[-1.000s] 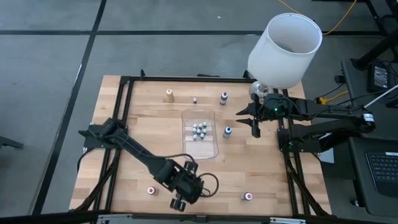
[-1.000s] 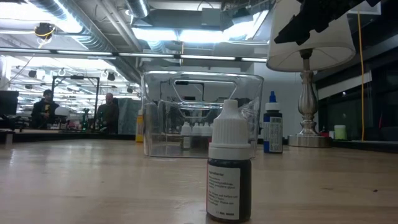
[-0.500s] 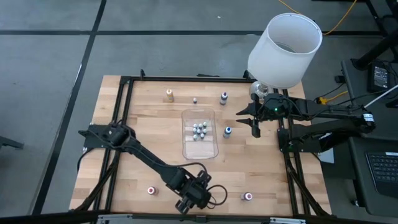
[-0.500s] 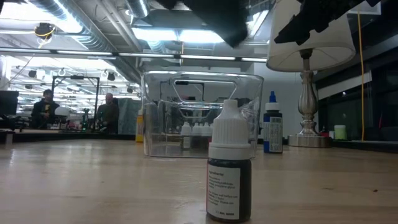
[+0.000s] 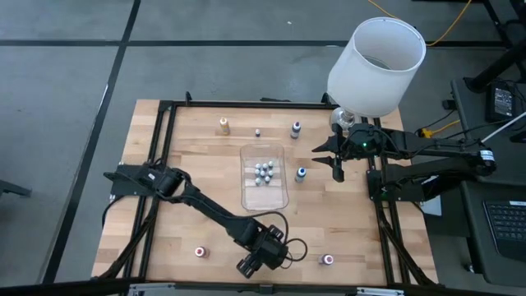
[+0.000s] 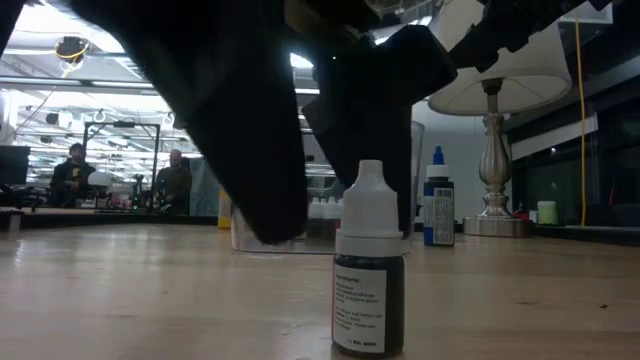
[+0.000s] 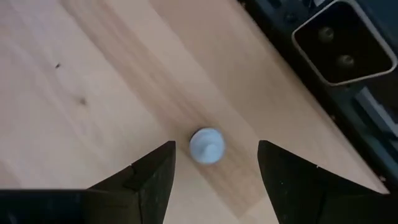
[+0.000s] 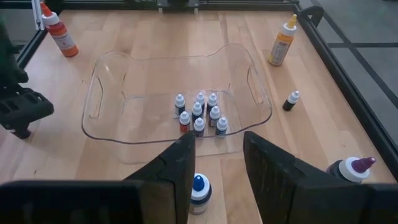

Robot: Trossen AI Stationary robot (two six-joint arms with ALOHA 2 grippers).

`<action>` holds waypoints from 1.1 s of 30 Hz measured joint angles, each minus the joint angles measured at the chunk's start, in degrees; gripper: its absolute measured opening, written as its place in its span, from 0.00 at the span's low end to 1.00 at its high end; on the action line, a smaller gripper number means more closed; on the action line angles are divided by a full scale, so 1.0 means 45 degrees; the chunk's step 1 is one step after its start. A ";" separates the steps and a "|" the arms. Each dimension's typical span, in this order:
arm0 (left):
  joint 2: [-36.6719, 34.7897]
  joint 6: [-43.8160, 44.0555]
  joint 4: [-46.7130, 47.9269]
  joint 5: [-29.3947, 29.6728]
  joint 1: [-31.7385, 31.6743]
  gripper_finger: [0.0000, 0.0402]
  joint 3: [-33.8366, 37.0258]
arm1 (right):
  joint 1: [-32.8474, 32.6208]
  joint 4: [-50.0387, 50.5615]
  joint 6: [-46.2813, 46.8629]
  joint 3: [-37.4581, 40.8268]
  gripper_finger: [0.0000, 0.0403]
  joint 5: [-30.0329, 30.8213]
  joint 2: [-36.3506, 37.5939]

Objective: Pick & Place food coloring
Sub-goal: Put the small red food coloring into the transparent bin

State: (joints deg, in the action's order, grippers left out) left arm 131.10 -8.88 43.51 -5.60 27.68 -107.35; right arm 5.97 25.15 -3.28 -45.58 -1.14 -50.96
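A small dark food coloring bottle with a white cap stands upright on its base near the table's near edge. Its cap shows between the open fingers of my left gripper, which comes from above and hides the bottle in the high view. One dark finger stands on each side of the cap, apart from it. Several tiny bottles stand in the clear tray. My right gripper hangs open right of the tray, above a blue-capped bottle.
Loose bottles stand about the table: an orange one, a small dark one and a purple-capped one at the far side, red-capped ones near the near edge. A big white lampshade stands at the far right corner.
My left gripper has moved toward the table's right along the near edge and come down over the dark bottle. In the low view its fingers were out of sight a second ago and now stand on either side of the cap. The bottle has not moved.
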 joint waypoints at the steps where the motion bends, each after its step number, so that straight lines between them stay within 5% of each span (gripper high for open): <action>1: 0.0022 0.0005 -0.0086 -0.0014 0.0006 0.56 0.0000 | 0.0002 0.0000 -0.0011 0.0000 0.34 -0.0001 -0.0005; 8: 0.0027 0.0140 -0.0390 0.0151 -0.0017 0.51 0.0000 | -0.0002 0.0000 -0.0008 0.0000 0.34 0.0002 -0.0005; 28: -0.0014 0.0645 -0.0356 0.0082 -0.0181 0.13 -0.0005 | -0.0001 0.0000 0.0008 0.0000 0.34 0.0001 -0.0002; 33: -0.0864 0.0821 0.1340 0.0384 -0.0476 0.13 -0.0151 | -0.0001 0.0000 0.0006 0.0000 0.34 -0.0002 -0.0005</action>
State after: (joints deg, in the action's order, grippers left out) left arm 127.21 -5.19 49.54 -3.87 25.54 -108.03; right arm 5.97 25.15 -3.26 -45.58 -1.15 -50.98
